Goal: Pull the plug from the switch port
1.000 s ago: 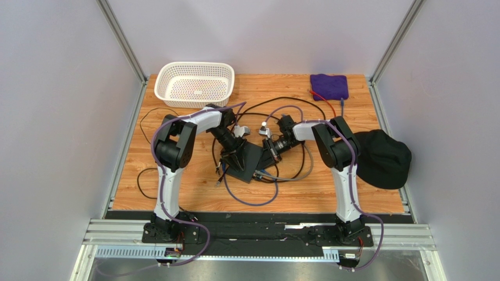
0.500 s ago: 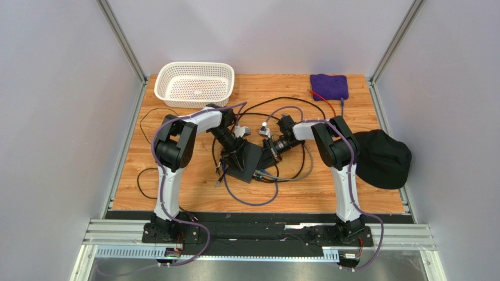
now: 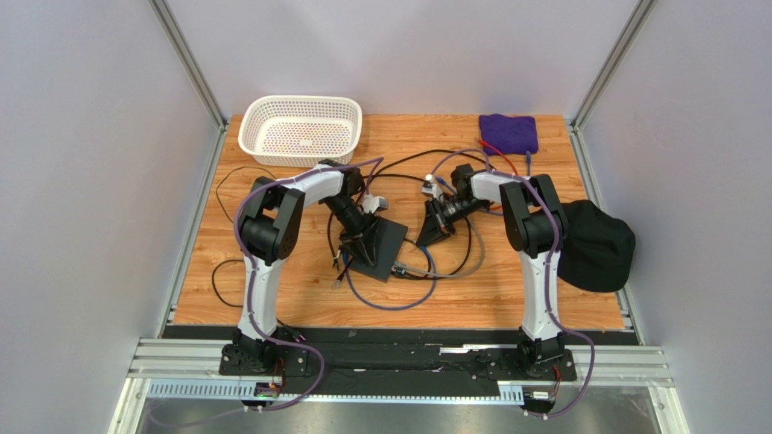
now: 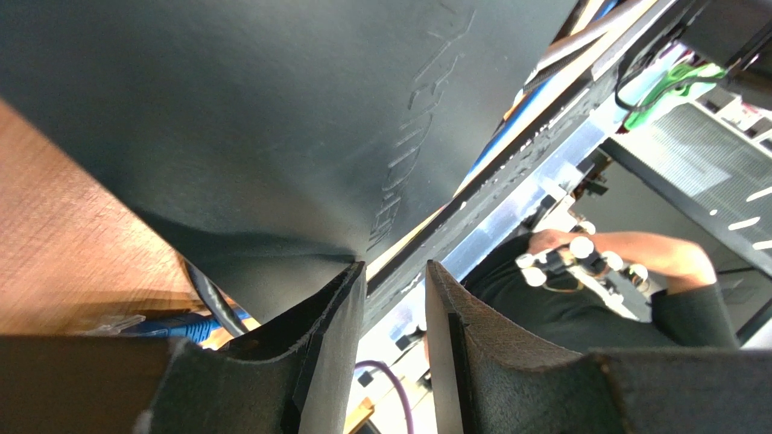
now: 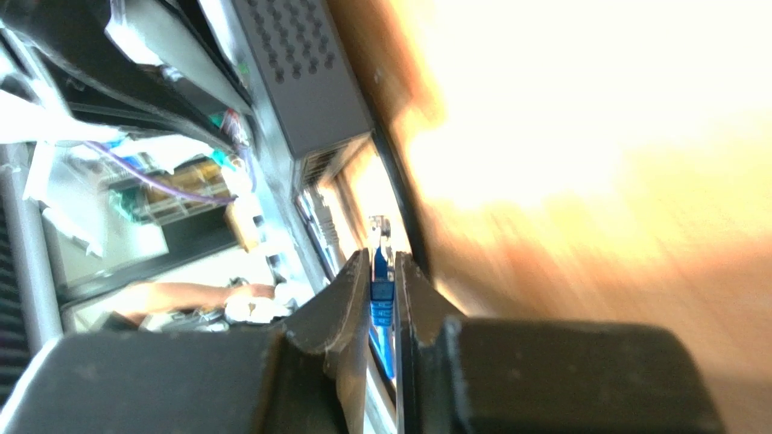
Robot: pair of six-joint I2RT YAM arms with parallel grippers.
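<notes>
The switch (image 3: 388, 242) lies flat near the middle of your wooden table (image 3: 507, 289). Your left gripper (image 4: 391, 271) rests at its left edge, jaws partly spread with nothing between them. Your right gripper (image 5: 381, 262), just to the right of the switch and not touching it, pinches the blue plug (image 5: 381, 303).

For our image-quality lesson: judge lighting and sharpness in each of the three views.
Top view: evenly lit, sharp. Left wrist: switch looms dark and close, background bright. Right wrist: table blown out and smeared; the gripped plug is readable.
</notes>
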